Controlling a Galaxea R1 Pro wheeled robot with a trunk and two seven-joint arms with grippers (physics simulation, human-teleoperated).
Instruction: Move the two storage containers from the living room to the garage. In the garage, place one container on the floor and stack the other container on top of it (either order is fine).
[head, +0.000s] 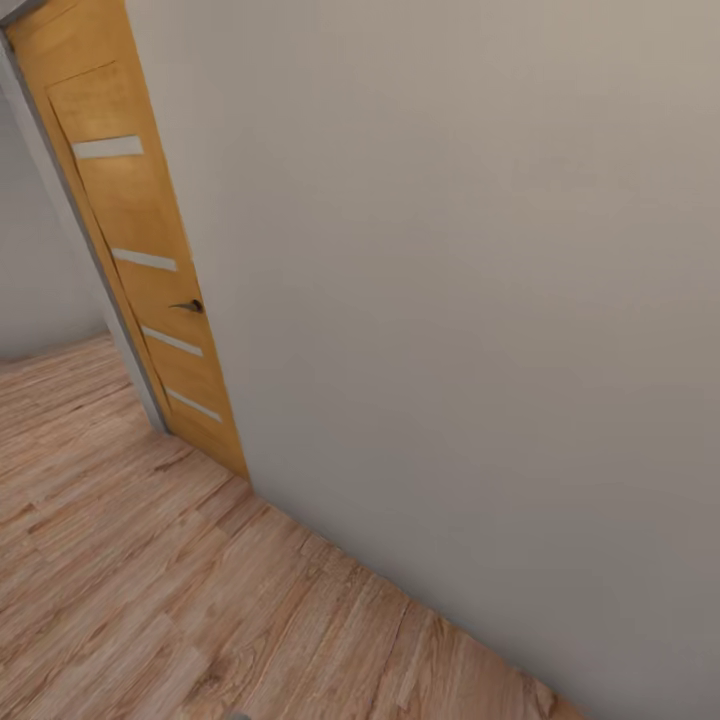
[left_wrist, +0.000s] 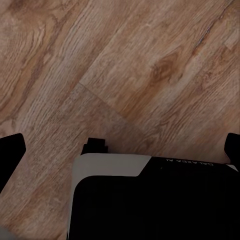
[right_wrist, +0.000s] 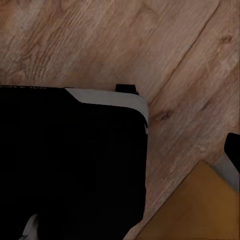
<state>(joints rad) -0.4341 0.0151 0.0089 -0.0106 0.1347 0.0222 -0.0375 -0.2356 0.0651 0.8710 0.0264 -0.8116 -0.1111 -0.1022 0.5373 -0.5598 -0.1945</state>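
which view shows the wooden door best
The head view: the wooden door stands open against the wall, with its handle and pale slats visible. The right wrist view catches an orange-brown corner, possibly the door. The left wrist view looks onto plank floor.

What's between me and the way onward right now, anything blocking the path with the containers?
A plain grey wall stands directly ahead across most of the head view. To its left, a wooden door with pale slats stands at an opening. Light wood plank floor runs up to both. No containers are visible, and I can't tell where the door leads.
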